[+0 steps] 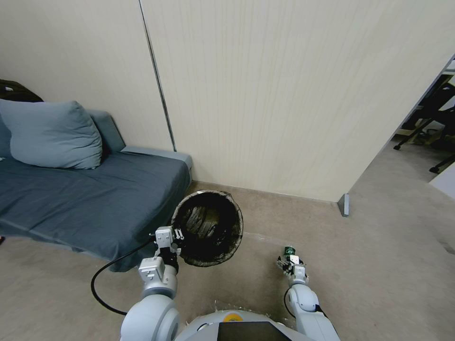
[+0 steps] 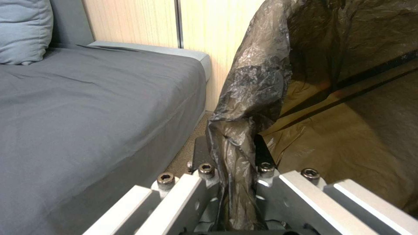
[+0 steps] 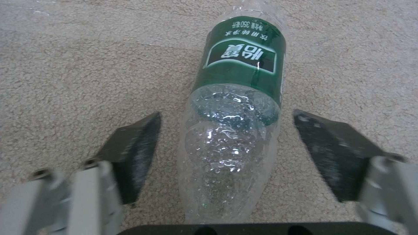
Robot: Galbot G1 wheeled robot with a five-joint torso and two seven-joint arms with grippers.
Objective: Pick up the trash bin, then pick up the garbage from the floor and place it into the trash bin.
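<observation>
The left pincer [image 1: 179, 235] is closed tight on the near rim of the trash bin [image 1: 208, 227]; the left wrist view shows its two fingers [image 2: 200, 153] pinching a bunched fold of the black bag liner [image 2: 244, 107] between them. The bin hangs just ahead of this pincer, its round mouth facing up toward the head camera, with the grey sofa [image 1: 85, 199] on the pincer's left side and the pale wall panel [image 1: 284, 94] beyond it.

The right pincer [image 1: 287, 259] is low over the carpet floor [image 1: 379, 265] with its jaws spread wide. Between them lies a clear plastic bottle [image 3: 235, 111] with a green label. In the right wrist view neither finger [image 3: 135, 153] touches it; a gap of carpet shows on each side. The bottle lies flat on the floor, its long axis running straight away from the pincer, one end close under the pincer and the far end pointing forward. This pincer holds nothing.
</observation>
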